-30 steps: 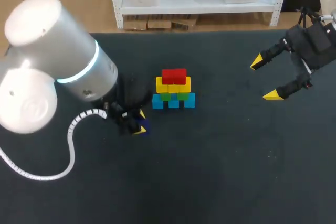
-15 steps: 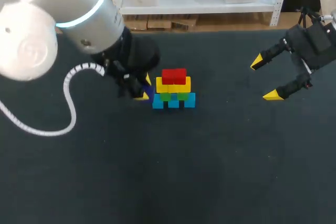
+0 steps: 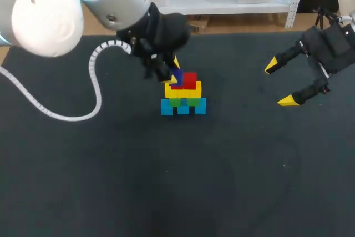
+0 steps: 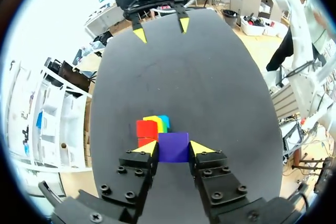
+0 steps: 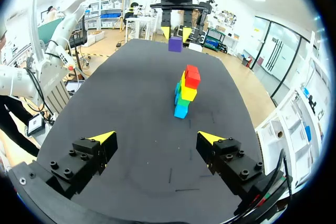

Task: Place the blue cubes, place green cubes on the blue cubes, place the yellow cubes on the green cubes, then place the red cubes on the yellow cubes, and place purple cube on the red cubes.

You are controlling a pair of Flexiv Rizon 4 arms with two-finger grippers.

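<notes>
Since a second ago our left arm has swung from the lower left of the stack up to its upper left, so the left pincer (image 3: 172, 74) now sits at the top-left corner of the pile. It has brought the purple cube (image 3: 177, 76) along. Our right arm hasn't budged and the stack looks the same as before.

The left pincer is clamped on the purple cube, one yellow tip on each side of it. You can see that nicely in the left wrist view, where the red cubes (image 4: 146, 128) peek out just ahead of one finger. From the right wrist view the purple cube looks like it's up in the air, not resting on anything yet.

The stack sits a bit above the middle of the frame on the dark counter (image 3: 222, 181):
- blue cubes (image 3: 183, 107) are on the bottom
- green cubes (image 3: 183, 101) are on those
- yellow cubes (image 3: 188, 90) come next
- red cubes are on top

The right pincer (image 3: 279, 84) hangs at the upper right of the frame, well apart from the stack. Its fingers are spread wide with nothing between them. A white coiled cable (image 3: 93, 84) loops off the left arm across the left side of the frame.
</notes>
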